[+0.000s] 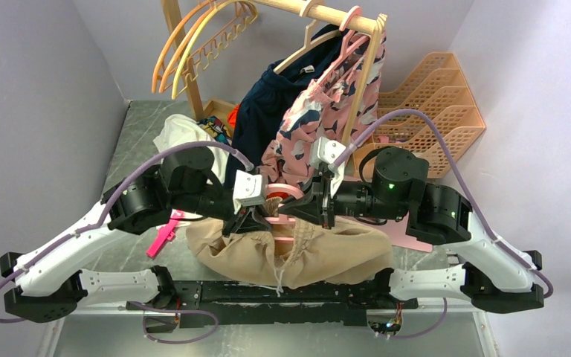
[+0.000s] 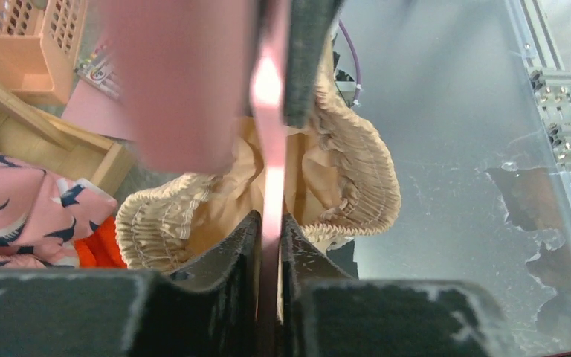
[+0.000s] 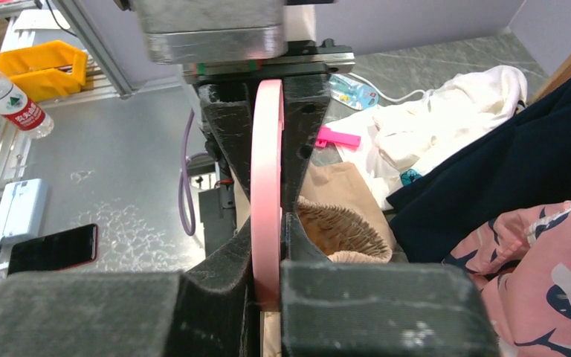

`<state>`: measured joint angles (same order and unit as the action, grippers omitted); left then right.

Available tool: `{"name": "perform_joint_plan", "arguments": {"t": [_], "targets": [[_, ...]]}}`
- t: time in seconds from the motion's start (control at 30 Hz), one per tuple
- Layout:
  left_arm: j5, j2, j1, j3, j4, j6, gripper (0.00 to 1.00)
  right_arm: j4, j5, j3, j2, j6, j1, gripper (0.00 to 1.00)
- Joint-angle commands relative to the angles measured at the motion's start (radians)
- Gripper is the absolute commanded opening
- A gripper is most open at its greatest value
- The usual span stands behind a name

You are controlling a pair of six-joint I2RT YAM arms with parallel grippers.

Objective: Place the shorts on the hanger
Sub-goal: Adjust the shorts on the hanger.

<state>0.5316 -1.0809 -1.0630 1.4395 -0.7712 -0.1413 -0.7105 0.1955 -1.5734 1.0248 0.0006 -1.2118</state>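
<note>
The tan shorts hang bunched in the air just in front of both grippers, the white drawstring hanging toward the near edge. Their gathered waistband gapes open below the hanger. The pale pink hanger is held between the two grippers, which meet nose to nose above the shorts. My left gripper is shut on the hanger's thin pink strip. My right gripper is shut on the same pink strip from the opposite side. Most of the hanger is hidden by the arms and fabric.
A wooden rack at the back carries orange and yellow hangers, a navy garment and a pink patterned garment. An orange file organiser stands back right. White cloth and a magenta piece lie left.
</note>
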Motion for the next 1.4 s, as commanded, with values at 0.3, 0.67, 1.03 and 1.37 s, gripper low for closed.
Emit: {"name": "perform_joint_plan", "arguments": {"t": [0.3,0.67,1.03,1.37], "targets": [[-0.125,0.122,0.001,-0.113,0.163,0.057,0.07,0.066,0.036,0.001,0.001,0.026,-0.002,0.14],[-0.251,0.295,0.001,-0.191,0.179,0.105,0.07,-0.063,-0.148,0.009,-0.078,0.032,-0.002,0.56],[-0.306,0.365,0.001,-0.165,0.08,0.122,0.07,-0.15,-0.405,0.044,-0.147,-0.005,-0.002,0.56],[-0.319,0.378,0.001,-0.128,0.057,0.124,0.07,-0.15,-0.461,0.07,-0.153,-0.027,-0.002,0.25]]}}
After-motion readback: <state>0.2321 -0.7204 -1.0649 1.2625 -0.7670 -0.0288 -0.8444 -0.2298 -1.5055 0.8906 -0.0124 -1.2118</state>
